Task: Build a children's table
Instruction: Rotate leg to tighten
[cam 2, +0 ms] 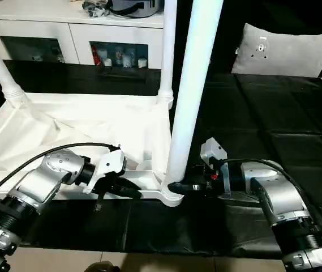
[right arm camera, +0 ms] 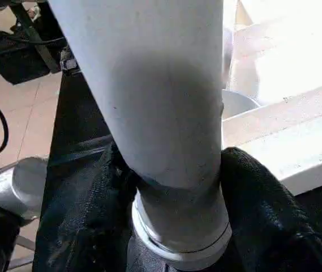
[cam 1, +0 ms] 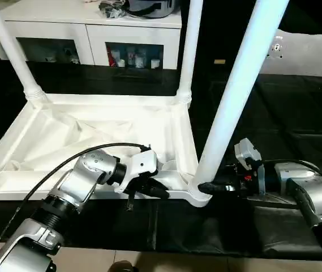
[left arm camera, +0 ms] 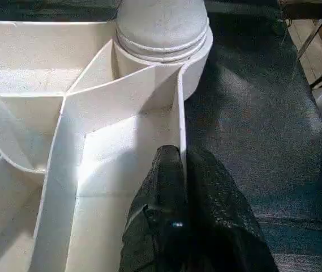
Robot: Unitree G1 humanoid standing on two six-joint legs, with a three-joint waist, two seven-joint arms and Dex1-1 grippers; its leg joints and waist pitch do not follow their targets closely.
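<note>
The white table top (cam 1: 93,136) lies upside down on a black surface, ribbed underside up. Three white legs stand in its corner sockets: far left (cam 1: 13,51), far right (cam 1: 189,51) and near right (cam 1: 234,96). My left gripper (cam 1: 159,191) is shut on the top's near rim (left arm camera: 180,113), close to the near right socket. My right gripper (cam 1: 206,187) reaches in from the right. Its black fingers (right arm camera: 262,198) press on both sides of the near right leg (right arm camera: 166,102), just above the socket.
A white glass-door cabinet (cam 1: 93,34) stands behind the work. A grey cushion (cam 2: 285,51) lies at the back right on the black cover (cam 1: 274,113). The cover's near edge runs just below my forearms, with light floor beyond it.
</note>
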